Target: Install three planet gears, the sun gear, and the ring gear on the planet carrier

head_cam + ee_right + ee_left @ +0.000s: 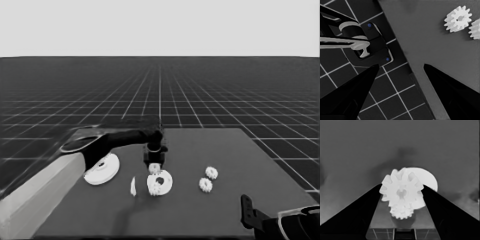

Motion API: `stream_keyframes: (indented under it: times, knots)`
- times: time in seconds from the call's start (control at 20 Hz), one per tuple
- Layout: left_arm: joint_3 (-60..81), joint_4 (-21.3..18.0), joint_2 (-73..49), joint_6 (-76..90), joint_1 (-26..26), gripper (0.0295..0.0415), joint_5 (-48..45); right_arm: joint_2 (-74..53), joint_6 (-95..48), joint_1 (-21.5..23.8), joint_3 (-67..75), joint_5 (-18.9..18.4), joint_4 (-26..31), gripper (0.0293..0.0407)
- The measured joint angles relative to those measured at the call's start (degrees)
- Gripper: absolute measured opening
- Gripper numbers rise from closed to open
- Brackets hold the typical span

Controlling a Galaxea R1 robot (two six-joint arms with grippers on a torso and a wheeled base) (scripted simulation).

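My left gripper (155, 161) hangs over the table's middle, shut on a planet gear (155, 168), just above the smaller round part (166, 181). In the left wrist view that held gear (401, 192) sits squeezed between the left gripper's (402, 186) fingers. Under it shows a second gear (401, 212) on the smaller round part (428, 178). Two more gears (211, 173) (205, 185) lie to the right. The larger round part (102, 170) lies to the left, partly under the left arm. My right gripper (401, 65) is parked open at the table's front right corner.
A thin white piece (133, 186) stands between the two round parts. The right wrist view shows the two loose gears (458, 18) (476, 28), the table's edge and dark machinery (367, 45) past it. The left arm's pale part fills the lower left corner.
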Motion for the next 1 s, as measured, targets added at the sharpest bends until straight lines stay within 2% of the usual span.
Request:
stream_keyframes:
  times: [0.15,0.4,0.5,0.55,0.65,0.9,1.0]
  knots:
    - [-2.80,1.78,1.01,1.50,2.21,0.0313,-1.41,0.00,0.00,0.00,0.00,0.00,0.00,0.0385]
    - [-3.52,2.19,1.23,1.86,2.74,0.0312,-1.77,0.00,0.00,0.00,0.00,0.00,0.00,0.0385]
    - [-3.56,2.21,1.24,1.88,2.75,0.0372,-1.79,0.00,0.00,0.00,0.00,0.00,0.00,0.0385]
    - [-3.56,2.21,1.24,1.88,2.75,0.0381,-1.80,0.00,0.00,0.00,0.00,0.00,0.00,0.0385]
    - [-3.57,2.22,1.24,1.88,2.76,0.0384,-1.80,0.00,0.00,0.00,0.00,0.00,0.00,0.0385]
    - [-3.57,2.22,1.24,1.88,2.76,0.0385,-1.80,0.00,0.00,0.00,0.00,0.00,0.00,0.0385]
    - [2.17,-2.08,-0.71,-1.25,-2.36,0.0385,1.30,0.00,0.00,0.00,0.00,0.00,0.00,0.0385]
